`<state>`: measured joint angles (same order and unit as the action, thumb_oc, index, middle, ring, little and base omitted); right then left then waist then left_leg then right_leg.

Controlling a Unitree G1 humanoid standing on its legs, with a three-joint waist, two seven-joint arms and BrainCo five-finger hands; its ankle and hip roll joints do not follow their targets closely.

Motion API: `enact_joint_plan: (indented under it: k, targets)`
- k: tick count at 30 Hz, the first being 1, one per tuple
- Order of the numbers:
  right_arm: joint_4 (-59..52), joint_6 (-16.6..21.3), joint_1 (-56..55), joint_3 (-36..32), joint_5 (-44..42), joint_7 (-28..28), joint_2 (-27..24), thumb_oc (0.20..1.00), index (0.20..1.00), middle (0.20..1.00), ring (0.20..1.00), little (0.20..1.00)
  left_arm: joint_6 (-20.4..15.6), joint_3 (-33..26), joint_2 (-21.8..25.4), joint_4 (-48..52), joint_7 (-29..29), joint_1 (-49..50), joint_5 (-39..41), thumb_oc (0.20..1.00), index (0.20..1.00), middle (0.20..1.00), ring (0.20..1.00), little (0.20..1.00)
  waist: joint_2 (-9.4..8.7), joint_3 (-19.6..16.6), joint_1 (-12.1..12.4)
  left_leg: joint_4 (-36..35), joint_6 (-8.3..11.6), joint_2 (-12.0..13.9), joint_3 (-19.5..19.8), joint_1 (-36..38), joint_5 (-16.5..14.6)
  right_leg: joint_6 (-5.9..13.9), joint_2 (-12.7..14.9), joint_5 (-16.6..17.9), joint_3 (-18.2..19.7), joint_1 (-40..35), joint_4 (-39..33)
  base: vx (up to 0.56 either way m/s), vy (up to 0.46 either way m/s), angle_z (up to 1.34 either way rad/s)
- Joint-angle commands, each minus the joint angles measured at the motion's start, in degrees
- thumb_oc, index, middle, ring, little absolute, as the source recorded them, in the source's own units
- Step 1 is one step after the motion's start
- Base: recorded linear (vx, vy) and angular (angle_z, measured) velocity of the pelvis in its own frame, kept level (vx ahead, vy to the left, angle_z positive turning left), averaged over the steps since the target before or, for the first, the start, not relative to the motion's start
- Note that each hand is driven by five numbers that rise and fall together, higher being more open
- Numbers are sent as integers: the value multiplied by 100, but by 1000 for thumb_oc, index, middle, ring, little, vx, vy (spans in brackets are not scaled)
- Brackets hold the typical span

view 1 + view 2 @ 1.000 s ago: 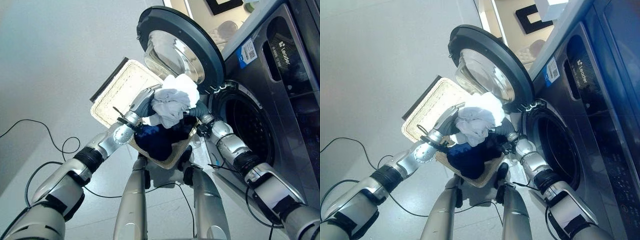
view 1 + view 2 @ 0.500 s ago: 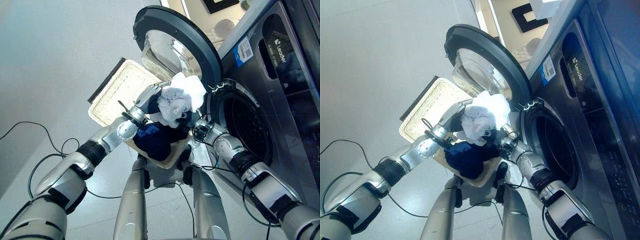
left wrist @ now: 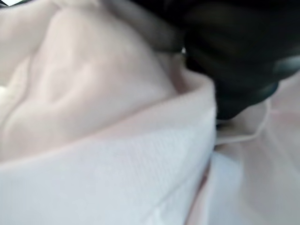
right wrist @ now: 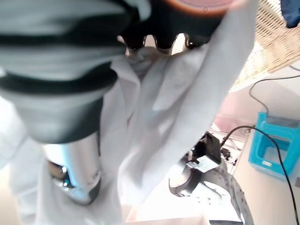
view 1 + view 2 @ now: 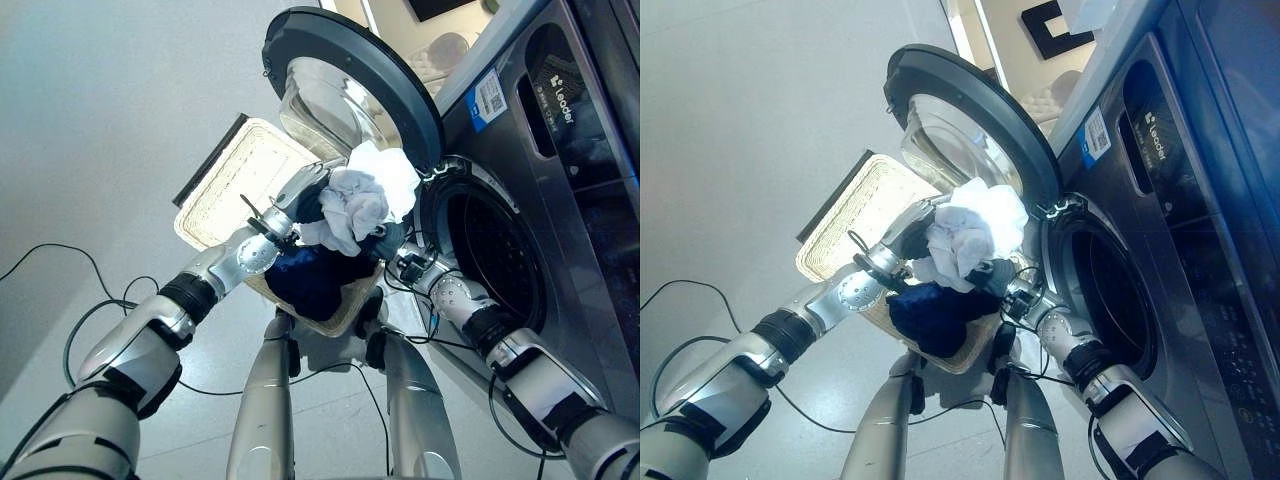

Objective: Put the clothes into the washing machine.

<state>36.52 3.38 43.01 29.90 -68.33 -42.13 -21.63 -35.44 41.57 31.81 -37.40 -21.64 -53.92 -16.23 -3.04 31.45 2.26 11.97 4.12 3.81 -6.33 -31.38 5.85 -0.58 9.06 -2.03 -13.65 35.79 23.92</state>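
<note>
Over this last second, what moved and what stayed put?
The left hand carried the pale clothes bundle up and toward the washer's drum opening; it is not inside yet. The wicker basket, the dark garment in it and the open door stayed.

— That white bundle (image 5: 365, 195) is soft, creased cloth, matt. The dark blue piece (image 5: 315, 280) under it too.

— And the basket (image 5: 235, 180)?

— Pale woven wicker, rough. The washing machine (image 5: 560, 200) has a smooth, dark grey sheen, and its door (image 5: 345, 80) has glossy glass in a matt dark rim. The floor (image 5: 100, 150) is smooth and faintly shiny.
</note>
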Motion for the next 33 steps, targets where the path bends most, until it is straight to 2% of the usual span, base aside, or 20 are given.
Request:
enact_joint_plan:
  k: [1,7,16,21,27,28,30,31,33]
  targets:
    - [-948,578,329,-385,-452,-731,239,1000,1000,1000,1000,1000,8,-14,-236,-304,204,94,-202,200,200,200,200,200,151,-166,-155,580,132,-171,-423,-127,-641,824,110,326,-129,-104,-387,0,0,0]
    - [-791,539,383,-344,-478,-445,278,1000,1000,1000,1000,1000,-78,158,-301,-448,-55,3,-575,200,200,200,200,200,153,-166,-195,606,140,-160,-433,-204,-643,831,111,357,-82,-36,-422,0,0,0]
    - [-511,545,516,-331,-672,-320,312,1000,1000,1000,1000,1000,-197,439,-285,-620,-523,-262,-1277,200,200,200,200,200,172,-166,-226,660,149,-171,-410,-335,-653,845,117,377,-33,77,-413,0,0,0]
    - [-533,676,513,-277,-1019,-256,345,1000,1000,1000,1000,1000,-267,817,-197,-504,-714,-455,-1805,200,200,200,200,200,215,-166,-273,646,155,-167,-419,-377,-654,854,111,402,9,142,-439,0,0,0]
    - [-644,879,541,-285,-1310,-104,461,1000,1000,1000,1000,1000,-270,1149,-190,-366,-705,-602,-2041,200,200,200,200,200,249,-166,-329,618,161,-170,-434,-406,-657,868,101,421,44,177,-491,1,0,-3]
    - [-655,916,557,-286,-1374,-101,484,934,934,934,934,934,-267,1212,-189,-335,-681,-638,-2038,200,200,200,200,200,250,-166,-339,619,160,-168,-441,-405,-661,871,100,423,50,175,-501,0,0,0]
    - [-677,1023,563,-292,-1470,-68,513,260,260,260,260,260,-239,1287,-209,-288,-648,-665,-2060,200,200,200,200,200,249,-166,-351,629,157,-163,-448,-421,-668,877,101,428,59,194,-500,0,0,0]
    - [-686,1047,567,-296,-1512,-72,530,200,200,200,200,200,-237,1321,-215,-284,-657,-662,-2078,200,200,200,200,200,248,-166,-354,619,156,-164,-448,-411,-667,880,98,429,56,181,-510,0,0,0]
    - [-661,1064,594,-302,-1570,-113,558,200,200,200,200,200,-246,1360,-241,-329,-688,-665,-2126,200,200,200,200,200,243,-166,-357,613,160,-163,-447,-411,-660,888,96,441,59,175,-526,-9,-12,-3]
